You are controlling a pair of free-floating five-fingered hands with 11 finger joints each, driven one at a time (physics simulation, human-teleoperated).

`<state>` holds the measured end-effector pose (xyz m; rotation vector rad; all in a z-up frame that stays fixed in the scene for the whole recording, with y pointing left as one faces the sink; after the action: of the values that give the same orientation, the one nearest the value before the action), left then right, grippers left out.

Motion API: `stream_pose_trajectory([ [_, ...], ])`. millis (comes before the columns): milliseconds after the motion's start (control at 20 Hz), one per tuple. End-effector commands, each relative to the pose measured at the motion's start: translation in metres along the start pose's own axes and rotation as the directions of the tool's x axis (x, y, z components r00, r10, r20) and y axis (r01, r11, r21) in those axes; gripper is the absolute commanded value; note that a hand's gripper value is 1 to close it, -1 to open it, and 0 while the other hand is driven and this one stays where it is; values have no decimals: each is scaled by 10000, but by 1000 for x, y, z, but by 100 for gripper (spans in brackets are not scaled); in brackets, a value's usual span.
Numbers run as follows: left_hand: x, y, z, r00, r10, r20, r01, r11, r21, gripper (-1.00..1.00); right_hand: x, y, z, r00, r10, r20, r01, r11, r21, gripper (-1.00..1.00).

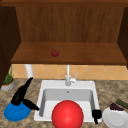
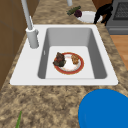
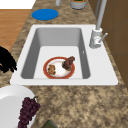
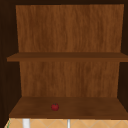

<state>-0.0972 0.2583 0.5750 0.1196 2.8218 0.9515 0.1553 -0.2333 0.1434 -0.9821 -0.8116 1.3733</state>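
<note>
Two black hands hang over a speckled brown stone counter (image 1: pixel 107 87) with one white sink (image 1: pixel 45 85) set into it, a single tap (image 1: pixel 68 77) at its far rim; tan tiles line the wall behind, and above them an open wooden cabinet has two shelves, the lower shelf (image 4: pixel 95 107) bearing one small red fruit (image 4: pixel 55 107); the left side view shows a stove (image 2: pixel 120 17) and wood floor past the counter's right end. Three plates in all: one blue plate (image 1: pixel 16 112) flat on the counter left of the sink, near the front edge; one white plate (image 1: pixel 115 120) flat on the counter right of the sink; one red-rimmed plate (image 2: pixel 80 67) flat on the basin floor, carrying two pieces of food, one dark and one brown; being round, none has a long axis; in the front view a red round shape covers the basin's near part. One bunch of grapes (image 1: pixel 116 107) lies on the white plate's far edge, one dark green vegetable (image 1: pixel 122 102) just beyond it; one potted plant (image 1: pixel 8 82) and one white cylinder (image 1: pixel 28 71) stand far left. The left hand (image 1: pixel 21 96) sits over the blue plate's far edge, spread and holding nothing, its fingers straight and pointing far and right, thumb out to the right. The right hand (image 1: pixel 96 115) hangs at the sink's near right corner, just beside the white plate's left rim; I cannot tell whether it is spread or closed.
</note>
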Motion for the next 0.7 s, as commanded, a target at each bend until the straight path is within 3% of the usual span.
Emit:
stream_pose_trajectory([
  [0, -2, -5, -16, 9998, 212, -42, -216, 9927, -1186, -100, 0, 0, 0, 10000, 0, 0, 0, 10000, 0, 0],
  [200, -6, -12, -30, 9997, 229, -17, -229, 9889, -1465, -100, 0, 0, 0, 10000, 0, 0, 0, 10000, 0, 0],
  [300, -7, -7, -38, 9998, 96, 160, -72, 9896, -1439, -100, 0, 0, 0, 10000, 0, 0, 0, 10000, 0, 0],
  [650, -7, -7, -56, 9998, 200, 55, -188, 9846, -1737, -100, 0, 0, 0, 10000, 0, 0, 0, 10000, 0, 0],
])
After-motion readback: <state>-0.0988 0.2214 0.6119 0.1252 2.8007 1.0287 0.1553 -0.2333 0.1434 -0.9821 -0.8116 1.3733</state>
